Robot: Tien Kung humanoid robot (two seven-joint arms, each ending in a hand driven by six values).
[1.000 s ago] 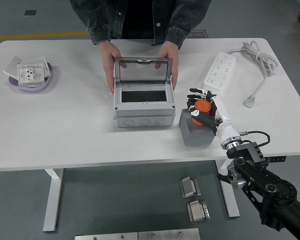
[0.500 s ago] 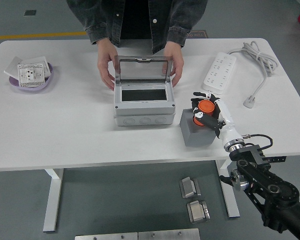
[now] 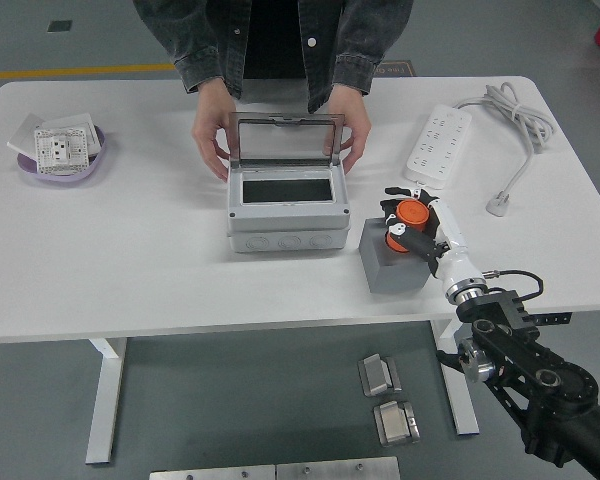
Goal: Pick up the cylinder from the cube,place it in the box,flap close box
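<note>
Cylinder point(image 3: 410, 218), orange with a dark band, sat over the top of the grey cube point(image 3: 392, 268), and my right hand point(image 3: 412, 222) was wrapped round it, fingers point(image 3: 392, 208) curled in on its far side and the thumb across the near side. Whether it rested on the cube or was just clear of it, I could not tell. It looked to me small, rigid and light, probably smooth plastic, so I judged it apt to slip or roll if pinched at the rim; the sides, round the middle, seemed the place to grip, squeezing evenly and keeping it upright.

Just to the left of the cube stood the grey box point(image 3: 286, 211), its clear lid point(image 3: 285, 139) raised and the dark inside open to drop into. A person's hands point(image 3: 208, 130) at the far side held that lid up, one at each edge.

Further out lay a power strip point(image 3: 439, 144) with its cable, and a purple bowl point(image 3: 64, 160) at the table's point(image 3: 130, 260) far left. My left hand did not show.
</note>
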